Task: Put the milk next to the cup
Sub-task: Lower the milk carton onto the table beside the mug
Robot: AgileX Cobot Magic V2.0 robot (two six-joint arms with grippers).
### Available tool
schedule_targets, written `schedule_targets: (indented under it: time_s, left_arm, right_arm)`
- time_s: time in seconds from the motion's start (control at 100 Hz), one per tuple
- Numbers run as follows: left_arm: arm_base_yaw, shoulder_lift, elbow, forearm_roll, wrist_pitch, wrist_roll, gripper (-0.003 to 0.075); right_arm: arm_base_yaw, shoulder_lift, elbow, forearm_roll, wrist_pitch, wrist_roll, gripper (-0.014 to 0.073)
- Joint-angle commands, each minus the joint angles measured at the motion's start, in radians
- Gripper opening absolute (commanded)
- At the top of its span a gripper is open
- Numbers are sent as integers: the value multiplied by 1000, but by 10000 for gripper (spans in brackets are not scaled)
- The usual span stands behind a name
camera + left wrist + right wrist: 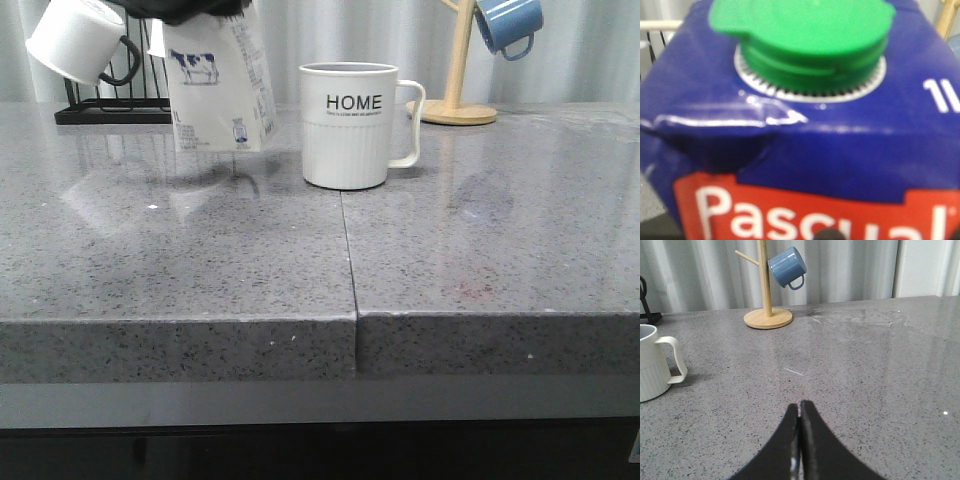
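The milk (220,90), a white carton with a cow picture, hangs tilted just above the grey counter (200,260), a short way left of the cup. My left gripper (190,10) is shut on its top at the upper edge of the front view. The left wrist view is filled by the carton's dark blue top (840,145), with a green cap (805,35) and a red "Pascual" band. The cup (348,125), white and ribbed with "HOME" lettering, stands upright mid-counter and shows in the right wrist view (652,370). My right gripper (800,407) is shut and empty over bare counter.
A black rack (110,105) at the back left carries a white mug with a black handle (80,40). A wooden mug tree (458,70) with a blue mug (508,25) stands behind the cup on the right. A seam (348,250) runs down the counter.
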Motion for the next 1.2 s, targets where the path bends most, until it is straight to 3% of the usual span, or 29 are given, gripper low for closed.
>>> schedule_targets:
  time_s: [0.0, 0.78, 0.92, 1.19]
  left_arm:
    - [-15, -58, -66, 66, -222, 0, 105]
    - [-24, -3, -65, 36, -211, 2, 118]
    - [-37, -3, -65, 36, -190, 2, 221]
    - [-45, -3, -57, 35, -150, 2, 549]
  right_arm:
    - [3, 8, -25, -10, -82, -5, -120]
    - [3, 9, -25, -10, -82, -5, -120]
    - [3, 9, -25, -10, -82, -5, -120]
    - [3, 9, -25, -10, -82, -5, -120]
